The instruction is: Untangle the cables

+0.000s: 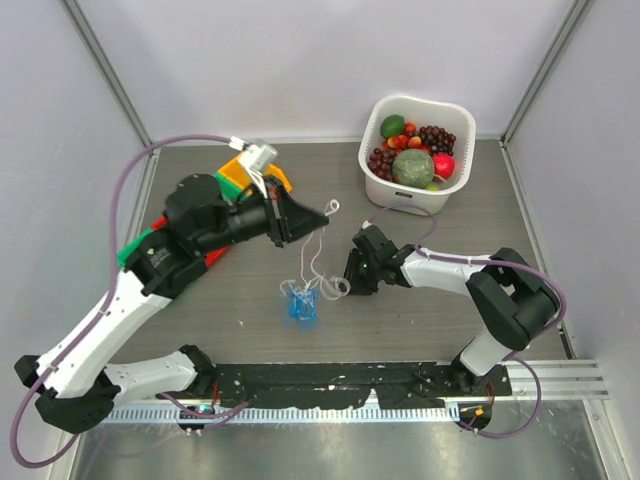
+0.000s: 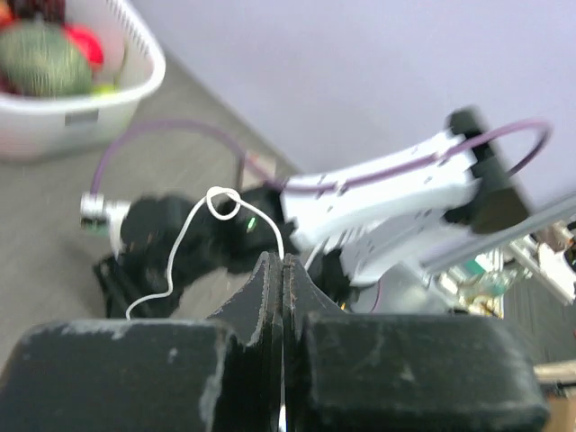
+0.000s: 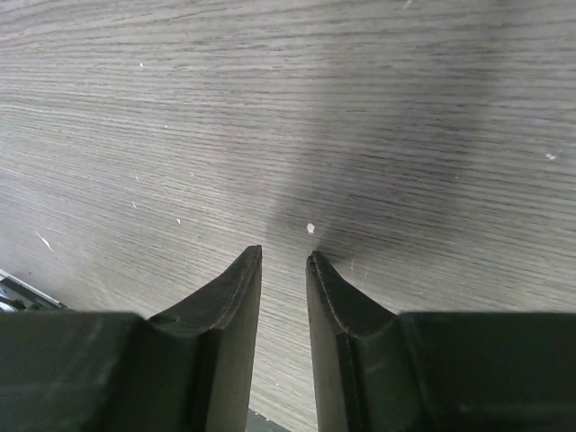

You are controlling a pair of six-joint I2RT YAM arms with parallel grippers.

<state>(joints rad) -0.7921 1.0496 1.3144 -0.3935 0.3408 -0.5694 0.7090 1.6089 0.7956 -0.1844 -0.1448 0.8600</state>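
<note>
Treat the cables [image 1: 302, 303], bunched at the middle of the table [image 1: 450, 240], as light and limp; with left gripper [image 2: 276, 261] pinching a white strand [image 2: 172, 270] and right gripper [image 3: 283, 256] slightly parted, empty, take a free loop.

No text, number or brand can be read in any view. The white slotted plastic basket [image 1: 385, 192] carries a small grey label [image 2: 79, 117] on its front wall, but the print is too small and blurred to make out.
</note>
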